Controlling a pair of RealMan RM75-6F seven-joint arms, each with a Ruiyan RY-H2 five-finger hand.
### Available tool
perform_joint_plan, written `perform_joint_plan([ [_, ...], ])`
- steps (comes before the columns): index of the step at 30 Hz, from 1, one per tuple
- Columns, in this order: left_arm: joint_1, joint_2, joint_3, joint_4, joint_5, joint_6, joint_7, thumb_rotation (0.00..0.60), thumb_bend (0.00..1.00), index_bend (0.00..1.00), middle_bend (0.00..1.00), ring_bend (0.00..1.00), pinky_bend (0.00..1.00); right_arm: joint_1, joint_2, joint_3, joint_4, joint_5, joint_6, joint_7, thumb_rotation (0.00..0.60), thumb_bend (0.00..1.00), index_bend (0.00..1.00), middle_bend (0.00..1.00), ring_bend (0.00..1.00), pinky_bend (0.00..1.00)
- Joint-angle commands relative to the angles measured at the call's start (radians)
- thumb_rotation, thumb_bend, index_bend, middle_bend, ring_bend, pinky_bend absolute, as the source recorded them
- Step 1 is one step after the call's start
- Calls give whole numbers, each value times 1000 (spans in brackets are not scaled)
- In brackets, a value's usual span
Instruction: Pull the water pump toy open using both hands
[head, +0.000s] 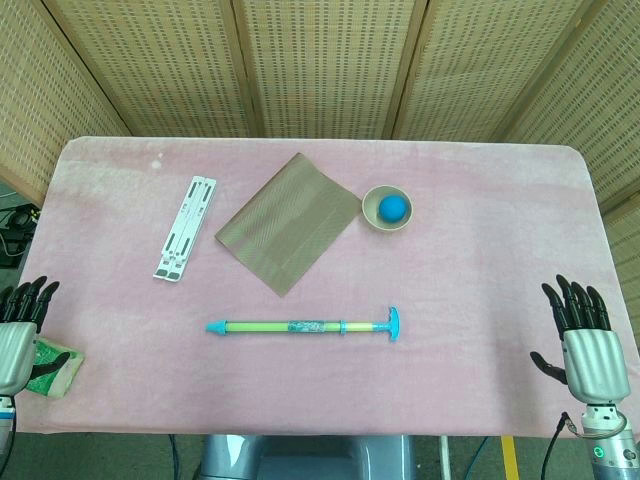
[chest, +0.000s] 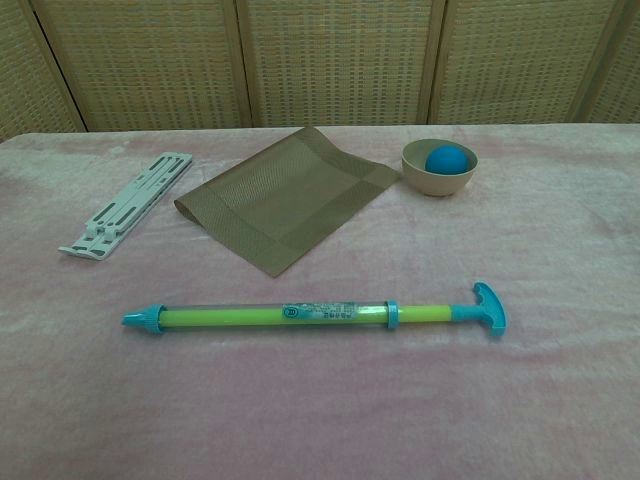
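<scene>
The water pump toy (head: 305, 326) (chest: 315, 315) lies flat near the front middle of the pink table, a long green-yellow tube with a teal nozzle at its left end and a teal T-handle (head: 393, 324) (chest: 490, 306) at its right end. My left hand (head: 20, 330) hovers at the table's front left corner, fingers apart, holding nothing. At the front right edge my right hand (head: 585, 335) is also empty, with fingers spread and upright. Both hands are far from the toy and appear only in the head view.
A brown woven mat (head: 288, 221) (chest: 288, 197) lies behind the toy. A beige bowl (head: 372, 212) (chest: 420, 178) with a blue ball (head: 393, 207) (chest: 448, 158) sits at its right, a white folding stand (head: 185, 227) (chest: 128, 203) at its left. A green sponge (head: 55, 365) lies under the left hand.
</scene>
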Motion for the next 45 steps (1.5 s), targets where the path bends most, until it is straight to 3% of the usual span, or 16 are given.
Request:
perform_joint_plan([
  [1, 0, -1, 0, -1, 4, 5, -1, 600, 125, 0, 0, 0, 0, 0, -1, 1, -1, 4, -1, -3, 600, 157, 17, 0, 0, 0],
  [19, -1, 6, 1, -16, -8, -5, 2, 600, 125, 0, 0, 0, 0, 3, -2, -10, -13, -4, -16, -6, 600, 150, 22, 0, 0, 0],
  [26, 3, 15, 3, -22, -7, 1, -11, 600, 125, 0, 0, 0, 0, 3, -1, -14, -22, -11, -16, -6, 600, 150, 79, 11, 5, 0],
  [28, 3, 13, 2, -21, -9, 1, -9, 600, 125, 0, 0, 0, 0, 5, -4, -12, -22, -14, -14, -3, 600, 150, 128, 95, 89, 40],
  [32, 2, 8, -1, -19, -16, -1, -8, 600, 125, 0, 0, 0, 0, 21, -31, 8, -15, -11, -16, 5, 600, 151, 250, 523, 531, 361],
  [36, 0, 6, -5, -17, -21, -2, -7, 600, 125, 0, 0, 0, 0, 63, -59, 31, -33, -8, -55, -60, 600, 154, 391, 882, 875, 579],
  [39, 2, 4, -9, -15, -22, 5, -12, 600, 125, 0, 0, 0, 0, 103, -95, 45, -77, -10, -92, -140, 600, 158, 476, 994, 989, 685],
  [45, 4, 5, -14, -7, -24, 11, -33, 600, 124, 0, 0, 0, 0, 164, -163, 43, -165, 58, -216, -288, 600, 199, 509, 1000, 1000, 720],
])
